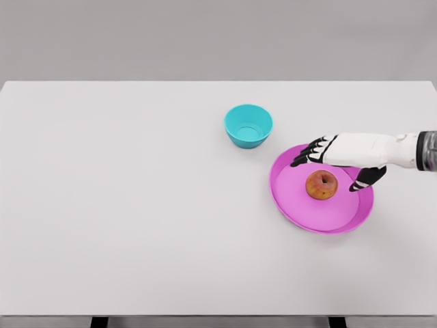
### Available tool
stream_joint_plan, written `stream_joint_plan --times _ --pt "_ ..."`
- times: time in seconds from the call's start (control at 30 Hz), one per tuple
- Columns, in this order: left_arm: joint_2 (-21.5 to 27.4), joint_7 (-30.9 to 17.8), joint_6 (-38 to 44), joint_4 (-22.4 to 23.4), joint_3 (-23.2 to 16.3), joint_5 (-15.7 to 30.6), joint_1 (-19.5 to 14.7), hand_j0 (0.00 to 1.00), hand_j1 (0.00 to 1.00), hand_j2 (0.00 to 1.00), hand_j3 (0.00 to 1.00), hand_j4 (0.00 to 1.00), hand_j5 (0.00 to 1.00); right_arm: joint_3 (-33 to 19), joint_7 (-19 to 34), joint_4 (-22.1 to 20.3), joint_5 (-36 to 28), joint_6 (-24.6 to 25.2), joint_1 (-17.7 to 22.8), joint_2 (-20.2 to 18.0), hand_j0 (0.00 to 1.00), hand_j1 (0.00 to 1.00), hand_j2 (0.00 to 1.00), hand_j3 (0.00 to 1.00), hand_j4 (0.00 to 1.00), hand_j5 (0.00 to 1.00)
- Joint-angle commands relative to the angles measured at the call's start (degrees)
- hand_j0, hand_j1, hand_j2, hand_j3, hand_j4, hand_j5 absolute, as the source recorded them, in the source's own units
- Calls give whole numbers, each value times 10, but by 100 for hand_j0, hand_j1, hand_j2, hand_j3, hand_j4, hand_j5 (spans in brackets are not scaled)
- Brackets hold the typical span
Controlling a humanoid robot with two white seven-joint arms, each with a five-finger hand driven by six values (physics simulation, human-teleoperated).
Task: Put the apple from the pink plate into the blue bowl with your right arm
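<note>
Apple (pixel 321 184): on the pink plate (pixel 300 205), not lifted
Right hand (pixel 338 160): over the plate, fingers (pixel 304 157) spread around the apple, gripping nothing
Blue bowl (pixel 248 126): empty, near the plate
Left to do: grasp, carry, release

**Even, Soft Light Across a Clean Render**

The scene is lit brightly and evenly, as if from above; no single lamp can be picked out. The white table (pixel 136 205) is rendered almost uniformly, with no glare and only a faint greying toward its far edge. Shadows are weak and diffuse: a slight darkening is seen under the pink plate (pixel 328 220) along its near rim, and a soft shade inside the blue bowl (pixel 248 126). A small highlight is carried by the apple (pixel 321 184). Edges are slightly softened throughout, as by compression. No bending of the table's straight edges is noticed toward the corners.
</note>
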Motion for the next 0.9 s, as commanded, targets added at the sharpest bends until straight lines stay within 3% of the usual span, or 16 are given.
stream_joint_plan --times 0.0,0.07,0.37,0.87 --pt "0 0 0 1 0 0 0 100 100 100 100 100 100 1 -3 1 28 5 -1 2 100 100 100 100 100 100" --pt "0 0 0 0 0 0 0 100 100 100 100 100 100 -4 -6 5 63 24 -2 5 100 100 100 100 100 100" --pt "0 0 0 1 0 0 0 100 100 100 100 100 100 20 -1 25 60 27 1 34 100 100 100 100 100 100" --pt "0 0 0 0 0 -1 0 100 100 100 100 100 100 31 0 52 60 27 -6 51 100 100 100 100 100 100"
